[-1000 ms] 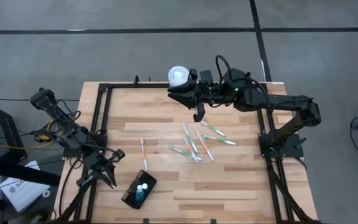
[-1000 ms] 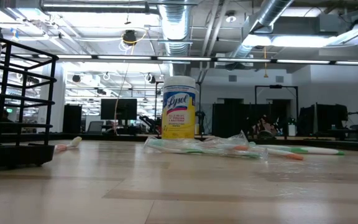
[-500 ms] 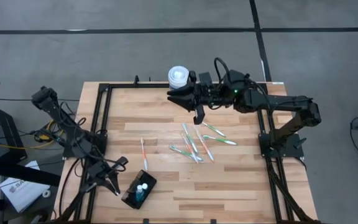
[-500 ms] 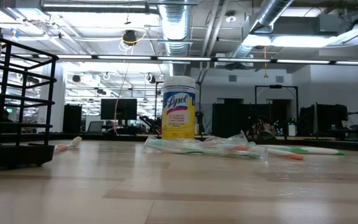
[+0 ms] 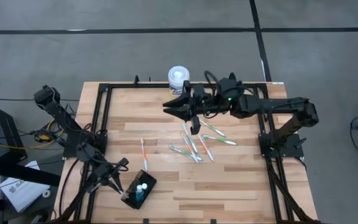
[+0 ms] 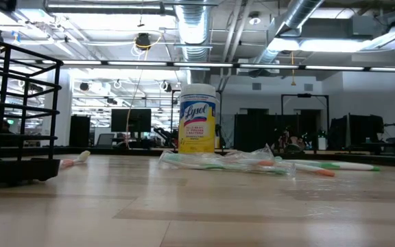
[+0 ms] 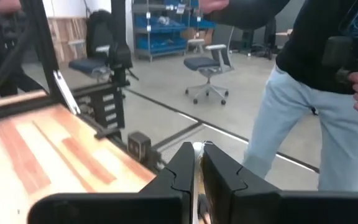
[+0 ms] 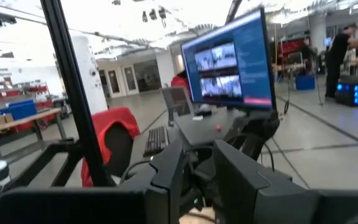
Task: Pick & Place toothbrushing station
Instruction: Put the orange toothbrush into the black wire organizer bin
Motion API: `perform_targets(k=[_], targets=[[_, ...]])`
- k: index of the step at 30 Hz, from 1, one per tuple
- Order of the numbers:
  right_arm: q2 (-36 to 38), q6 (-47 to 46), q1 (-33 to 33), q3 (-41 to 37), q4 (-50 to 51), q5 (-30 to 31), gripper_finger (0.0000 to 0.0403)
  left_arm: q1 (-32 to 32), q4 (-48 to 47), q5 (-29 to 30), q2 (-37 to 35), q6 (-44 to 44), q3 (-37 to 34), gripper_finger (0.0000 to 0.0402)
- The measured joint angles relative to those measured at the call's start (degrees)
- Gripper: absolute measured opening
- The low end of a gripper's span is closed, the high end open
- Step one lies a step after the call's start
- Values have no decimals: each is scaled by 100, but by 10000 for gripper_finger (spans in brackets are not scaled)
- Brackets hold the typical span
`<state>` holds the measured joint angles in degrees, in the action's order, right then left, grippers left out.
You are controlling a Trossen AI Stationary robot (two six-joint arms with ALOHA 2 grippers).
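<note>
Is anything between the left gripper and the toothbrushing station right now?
Nothing visible. The left gripper, shut, hovers just left of the toothbrushing station near the table's front edge, only bare wood between them.

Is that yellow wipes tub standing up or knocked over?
Upright. The wipes canister stands on its base on the table, white lid on top, label reading level.

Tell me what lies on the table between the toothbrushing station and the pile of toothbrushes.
In the high view, one loose toothbrush lies on the wood between the toothbrushing station and the pile of toothbrushes; the rest of that stretch is bare.
</note>
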<state>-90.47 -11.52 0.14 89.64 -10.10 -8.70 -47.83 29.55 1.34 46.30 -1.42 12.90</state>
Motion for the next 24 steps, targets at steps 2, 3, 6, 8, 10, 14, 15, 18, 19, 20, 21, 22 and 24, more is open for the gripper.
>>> perform_targets(k=[2, 3, 6, 8, 10, 14, 15, 18, 19, 20, 21, 22, 24], targets=[[-7, 14, 29, -4, 29, 1, 82, 0, 3, 0, 0, -53, -90, 6], [2, 21, 28, -1, 17, 1, 82, 0, 12, -3, 0, -55, -119, 6], [14, 138, 29, 3, 29, 1, 82, 0, 71, -27, -4, -56, -176, 6], [8, 145, 24, 1, 36, 1, 82, 0, 83, -28, -4, -83, -176, 8], [10, 145, 22, 1, 18, 1, 82, 0, 132, -25, -4, -218, -176, 17], [10, 145, 24, 1, 26, 1, 82, 0, 143, 39, -4, -502, -176, 53], [10, 145, 24, 1, 20, 1, 82, 0, 143, 39, -4, -537, -176, 64], [10, 145, 24, 1, 22, 1, 82, 0, 145, 42, -4, -619, -176, 97], [10, 145, 24, 1, 21, 1, 82, 0, 145, 44, -4, -620, -176, 108], [10, 145, 25, 1, 18, 1, 82, 0, 145, 44, -4, -621, -176, 118], [10, 145, 30, 1, 17, 1, 82, 0, 145, 44, -4, -622, -176, 127], [10, 145, 43, 1, 17, 1, 82, 0, 148, 46, -4, -622, -176, 136], [10, 145, 61, 1, 19, 1, 82, 0, 166, 72, -7, -620, -176, 152]])
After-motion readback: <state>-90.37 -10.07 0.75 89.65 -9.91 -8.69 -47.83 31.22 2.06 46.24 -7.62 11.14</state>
